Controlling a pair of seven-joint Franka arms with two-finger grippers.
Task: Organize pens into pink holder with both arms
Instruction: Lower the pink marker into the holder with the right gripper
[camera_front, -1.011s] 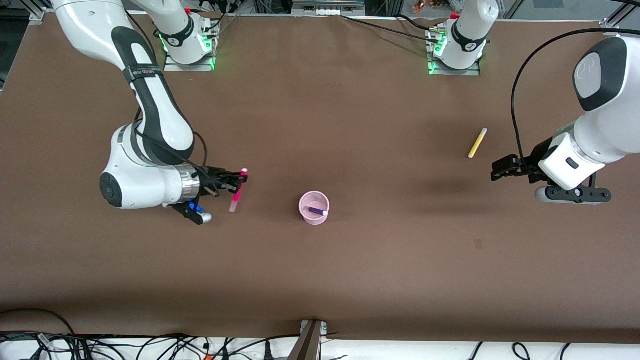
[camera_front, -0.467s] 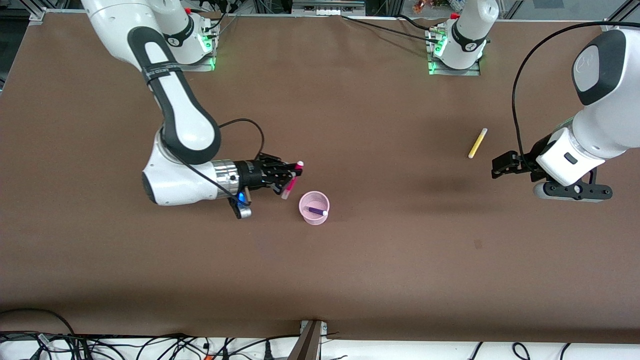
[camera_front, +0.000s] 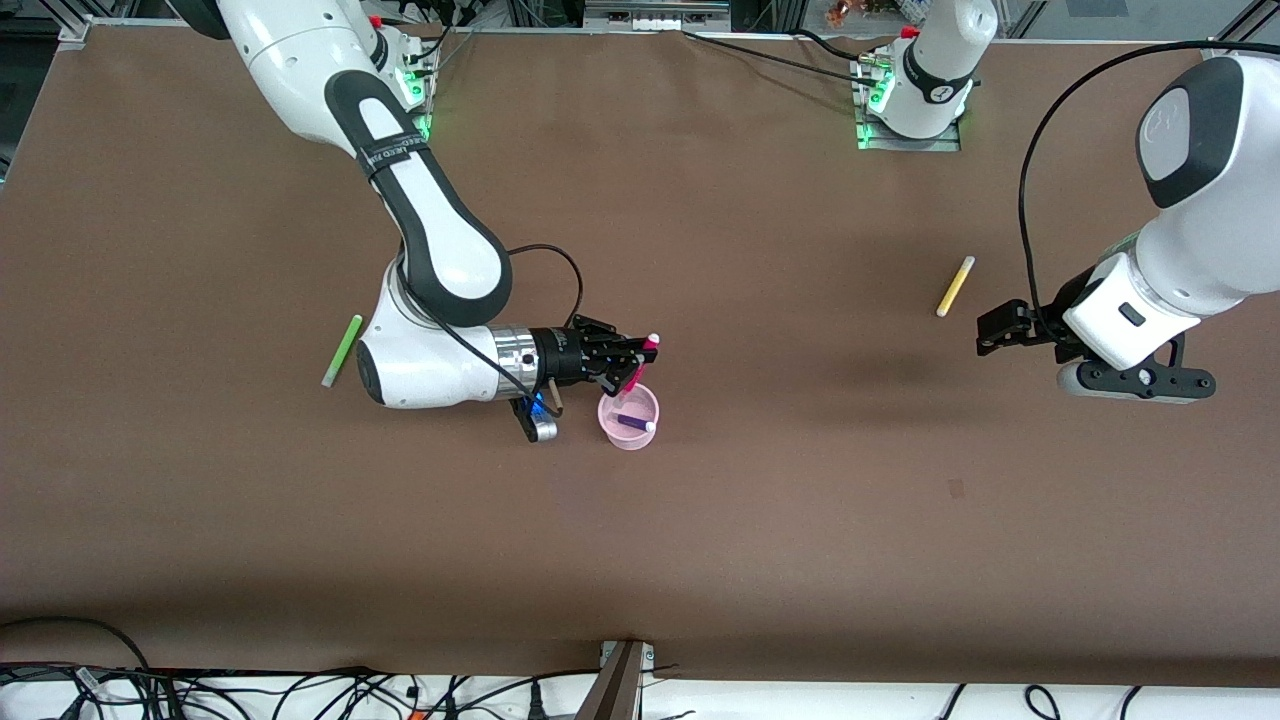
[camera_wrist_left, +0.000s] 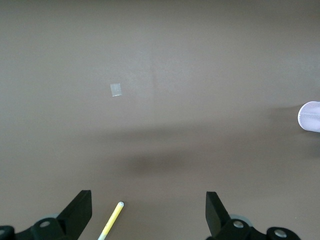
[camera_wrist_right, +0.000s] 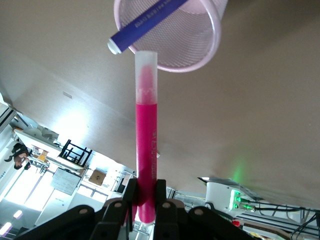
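**Right arm holds the magenta-pink pen over the holder's rim**

The brown table (camera_front: 700, 550) fills the front view. The right arm (camera_front: 420, 220) enters from the top of the frame and bends down to centre frame, where the right gripper (camera_front: 632, 362) is clamped on the magenta-pink pen (camera_front: 640, 362). In the right wrist view the fingers (camera_wrist_right: 131, 197) pinch one end of the pen, and its pale other end overlaps the rim of the pink holder (camera_wrist_right: 200, 45).

The left arm (camera_front: 1190, 230) waits at the frame's right edge. The left gripper (camera_front: 990, 328) hangs over bare table with its jaws spread wide, holding nothing; the left wrist view shows both fingers (camera_wrist_left: 80, 210) well apart.

The pink holder stands on the table just below centre frame, close under the right gripper. The dark purple pen (camera_front: 634, 423) lies slanted inside it, one end sticking out over the rim.

The green pen (camera_front: 342, 350) lies on the table toward the right arm's end, beside that arm's wrist.

The yellow pen (camera_front: 955, 286) lies toward the left arm's end, near the left gripper and apart from it
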